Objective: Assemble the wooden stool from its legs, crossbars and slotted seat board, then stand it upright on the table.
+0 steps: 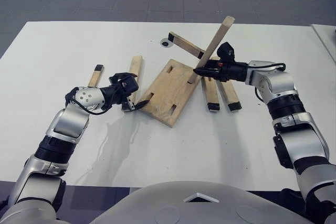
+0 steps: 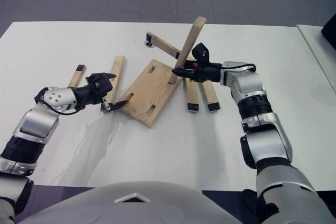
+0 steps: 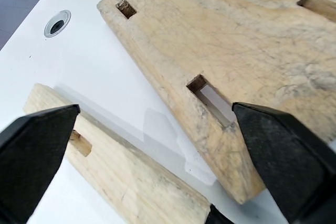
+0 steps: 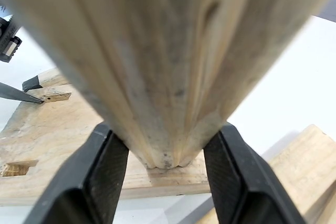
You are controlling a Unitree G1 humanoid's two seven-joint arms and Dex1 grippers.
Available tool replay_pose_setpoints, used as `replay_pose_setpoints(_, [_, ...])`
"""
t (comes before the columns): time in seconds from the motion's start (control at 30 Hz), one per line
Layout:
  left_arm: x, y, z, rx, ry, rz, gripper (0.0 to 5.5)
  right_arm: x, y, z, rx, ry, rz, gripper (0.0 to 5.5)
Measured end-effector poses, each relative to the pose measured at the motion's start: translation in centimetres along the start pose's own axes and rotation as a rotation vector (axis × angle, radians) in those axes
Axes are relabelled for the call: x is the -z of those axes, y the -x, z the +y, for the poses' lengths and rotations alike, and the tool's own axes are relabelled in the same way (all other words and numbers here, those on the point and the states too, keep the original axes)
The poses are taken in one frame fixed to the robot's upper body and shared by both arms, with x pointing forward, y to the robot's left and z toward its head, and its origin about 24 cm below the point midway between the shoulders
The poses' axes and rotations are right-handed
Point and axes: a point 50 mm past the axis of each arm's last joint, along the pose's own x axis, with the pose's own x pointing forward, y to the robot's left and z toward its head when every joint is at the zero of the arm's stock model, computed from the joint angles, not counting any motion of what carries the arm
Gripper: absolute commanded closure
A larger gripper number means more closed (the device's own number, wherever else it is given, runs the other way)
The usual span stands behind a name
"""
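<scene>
No text, label, number or sign can be read on anything here.

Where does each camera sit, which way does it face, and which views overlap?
Left eye view: on the head, facing forward and down over the table; both arms show, right gripper clamping the leg.
Right eye view: beside it, same scene, slightly offset.
Left wrist view: on the left wrist, looking past the open left gripper at the seat board.
Right wrist view: on the right wrist, looking along the clamped leg toward the seat board.
Shared: every view shows the seat board.
</scene>
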Motion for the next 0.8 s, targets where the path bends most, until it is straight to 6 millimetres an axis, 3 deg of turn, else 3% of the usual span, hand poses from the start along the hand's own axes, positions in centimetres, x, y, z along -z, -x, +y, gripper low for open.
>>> replay_pose_setpoints(0.13, [-0.1, 0.1, 0.3, -0.014, -0.001, -0.009, 0.10, 3.1, 0.7, 0.1, 0.055, -0.084, 0.109, 2.38])
replay_pose_setpoints(0.4, [-0.5, 0.1, 0.6, -0.025, -0.013, -0.032, 0.10, 1.3, 3.7, 0.4, 0.141, -0.046, 0.113, 1.35])
replay_pose_setpoints(0.67, [-0.1, 0.2, 0.5, -0.052, -0.004, -0.033, 0.10, -2.9, 9.8, -0.3, 0.457, 0.027, -0.083, 0.11])
replay_pose_setpoints(0.8, [-0.1, 0.2, 0.4, -0.060, -0.001, -0.034, 0.10, -7.3, 11.3, -0.5, 0.612, 0.081, -0.283, 0.11])
